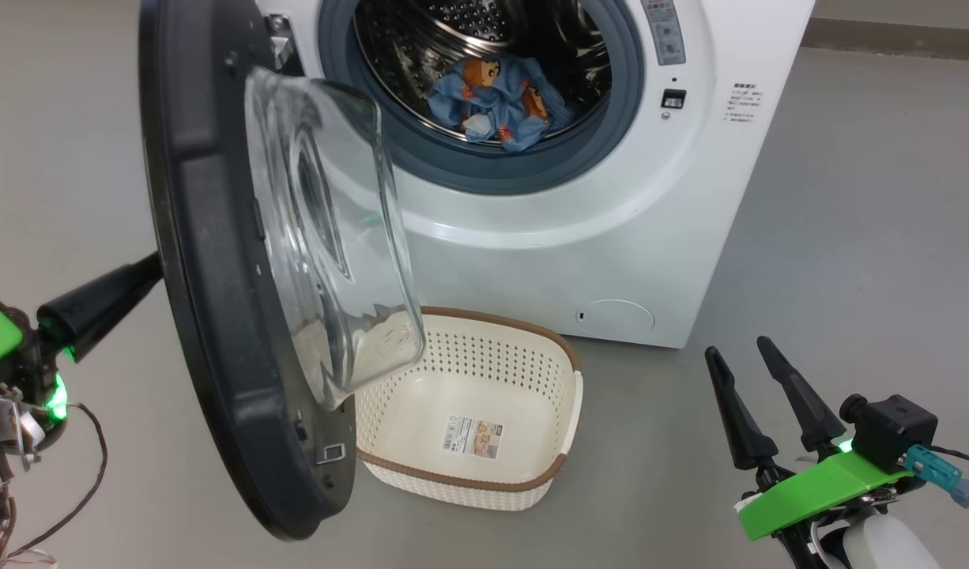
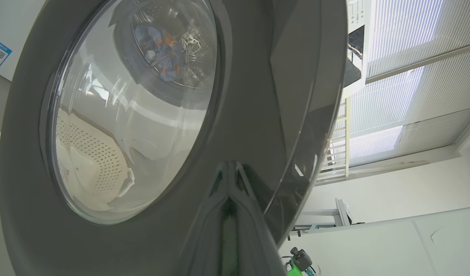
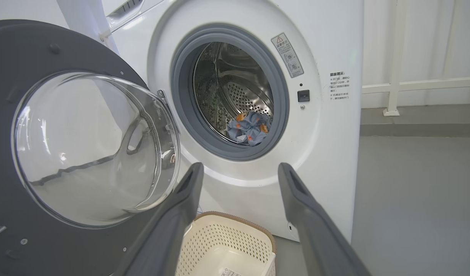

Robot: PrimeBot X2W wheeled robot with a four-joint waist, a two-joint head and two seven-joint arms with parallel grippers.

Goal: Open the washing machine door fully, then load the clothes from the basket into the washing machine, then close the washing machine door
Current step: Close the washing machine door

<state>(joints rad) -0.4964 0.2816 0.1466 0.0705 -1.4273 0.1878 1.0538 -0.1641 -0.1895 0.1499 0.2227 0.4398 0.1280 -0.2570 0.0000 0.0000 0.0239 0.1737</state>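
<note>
1. Washing machine: white front-loader, far centre, its drum open towards you.
2. Washing machine door: black and round with a clear glass bowl, swung out on its left hinge and standing near left.
3. Basket: cream and perforated, on the floor just before the machine, partly behind the door, with the paper label on its bottom in view.
4. Clothes: a light-blue printed bundle lying in the drum near the gasket.
5. Your right claw: near right, fingers spread apart, holding nothing.
6. Your left claw: near left, fingers pressed together, tips at the door's outer face.
</note>
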